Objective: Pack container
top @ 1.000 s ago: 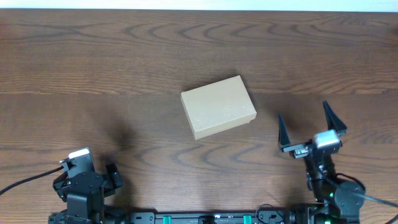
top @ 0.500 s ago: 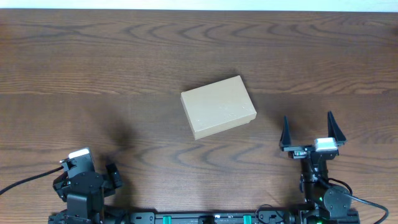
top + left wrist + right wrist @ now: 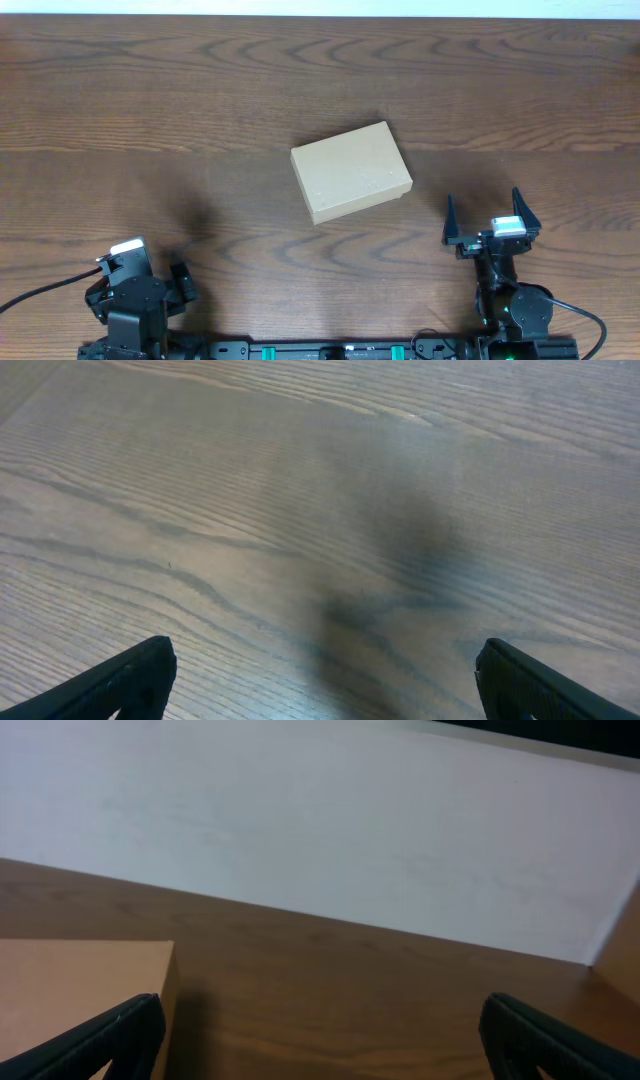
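Note:
The tan cardboard container [image 3: 351,171] lies closed in the middle of the wooden table, turned a little. Its near corner also shows at the left of the right wrist view [image 3: 80,990]. My right gripper [image 3: 486,215] is open and empty, to the right of the container and nearer the front edge; its fingertips frame bare wood in the right wrist view [image 3: 325,1035]. My left gripper [image 3: 325,675] is open and empty over bare wood. In the overhead view the left arm is folded at the front left corner and its fingers are hidden.
The left arm's base [image 3: 135,290] sits at the front left edge and the right arm's base [image 3: 520,310] at the front right edge. A white wall [image 3: 330,830] rises behind the table's far edge.
My right gripper, still open, has drawn back toward the front edge and lowered. The container and the left arm have not moved.

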Available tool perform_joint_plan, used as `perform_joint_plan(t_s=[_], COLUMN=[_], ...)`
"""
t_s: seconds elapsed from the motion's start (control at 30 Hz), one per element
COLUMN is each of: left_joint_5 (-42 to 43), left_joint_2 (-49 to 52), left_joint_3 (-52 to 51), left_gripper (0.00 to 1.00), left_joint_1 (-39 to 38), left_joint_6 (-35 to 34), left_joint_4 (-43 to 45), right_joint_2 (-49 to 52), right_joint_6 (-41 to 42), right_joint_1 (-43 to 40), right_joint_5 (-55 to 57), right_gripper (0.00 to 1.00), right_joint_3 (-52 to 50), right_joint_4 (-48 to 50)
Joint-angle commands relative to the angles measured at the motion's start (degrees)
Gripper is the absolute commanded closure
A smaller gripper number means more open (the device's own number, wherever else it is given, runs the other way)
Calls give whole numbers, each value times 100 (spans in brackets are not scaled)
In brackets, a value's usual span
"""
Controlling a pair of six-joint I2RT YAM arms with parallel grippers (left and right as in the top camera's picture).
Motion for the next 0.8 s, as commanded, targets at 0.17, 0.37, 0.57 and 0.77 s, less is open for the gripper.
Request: perform_joint_plan(t_s=[0.17, 0.37, 0.57, 0.77], left_joint_5=[2, 2, 2, 2], left_joint_2=[-37, -37, -37, -37], left_joint_3=[-9, -9, -9, -9], left_gripper=[5, 5, 4, 4], left_joint_1=[-26, -26, -26, -26], left_joint_6=[66, 66, 66, 66], left_joint_4=[-7, -7, -7, -7], right_joint_2=[-44, -44, -44, -42], right_joint_6=[-70, -63, -2, -2], right_joint_1=[92, 120, 142, 142], right_joint_5=[-354, -402, -396, -398], right_gripper=[1, 1, 1, 1], right_joint_3=[-15, -17, -15, -15], right_joint_4=[-815, -824, -817, -817])
